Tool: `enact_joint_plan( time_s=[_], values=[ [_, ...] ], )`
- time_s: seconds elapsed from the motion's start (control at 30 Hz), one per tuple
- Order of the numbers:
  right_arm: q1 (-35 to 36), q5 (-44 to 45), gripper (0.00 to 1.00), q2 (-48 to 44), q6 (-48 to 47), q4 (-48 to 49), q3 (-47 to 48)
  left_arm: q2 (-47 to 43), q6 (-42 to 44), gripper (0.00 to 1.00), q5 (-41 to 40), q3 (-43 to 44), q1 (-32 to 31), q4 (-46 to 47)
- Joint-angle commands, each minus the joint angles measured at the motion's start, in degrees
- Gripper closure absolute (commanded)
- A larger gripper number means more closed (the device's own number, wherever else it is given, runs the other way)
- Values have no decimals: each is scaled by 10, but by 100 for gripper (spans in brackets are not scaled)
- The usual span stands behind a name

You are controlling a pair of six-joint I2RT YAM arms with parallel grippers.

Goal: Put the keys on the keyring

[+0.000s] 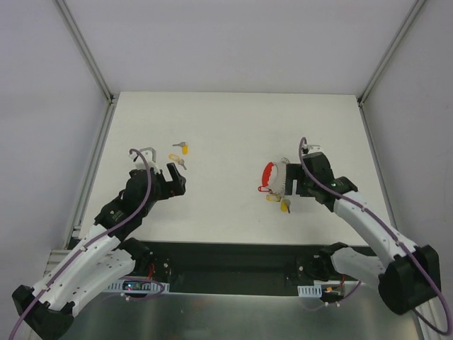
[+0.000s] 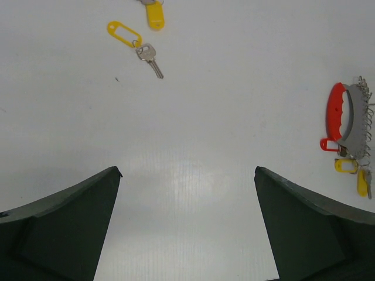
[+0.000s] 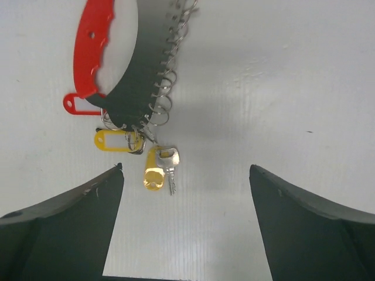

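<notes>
Two loose keys point(image 1: 185, 149) near left hand point(image 1: 178, 178)

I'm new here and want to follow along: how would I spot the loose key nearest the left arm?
On the white table, look just beyond the tip of the left arm, where two small keys lie loose. Yours is the nearer key: its yellow tag shows as a hollow outline, while its neighbour has a solid yellow tag.
</notes>
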Motion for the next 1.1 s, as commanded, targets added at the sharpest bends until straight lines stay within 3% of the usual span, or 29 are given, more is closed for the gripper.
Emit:
enact_joint_plan(
  time_s=[0.0,0.23,0.4,0.53,0.8,1.07],
  values=[
    [-5,117,2,-133,21,-47,28,-38,25,1,-28,64,3,-55],
    [-6,276,4,-343,-28,-93,78,-134,98,1,-75,114,3,-75],
    [-5,325,4,-451,-87,-82,88,-197,164,1,-119,144,3,-74],
    [-5,350,4,-535,-135,-43,44,-219,199,1,-156,146,3,-73],
    [-5,358,4,-595,-154,4,-23,-234,213,1,-163,88,8,-45],
    [-5,346,4,-592,-150,16,-37,-232,229,1,-93,63,90,-29]
  ],
)
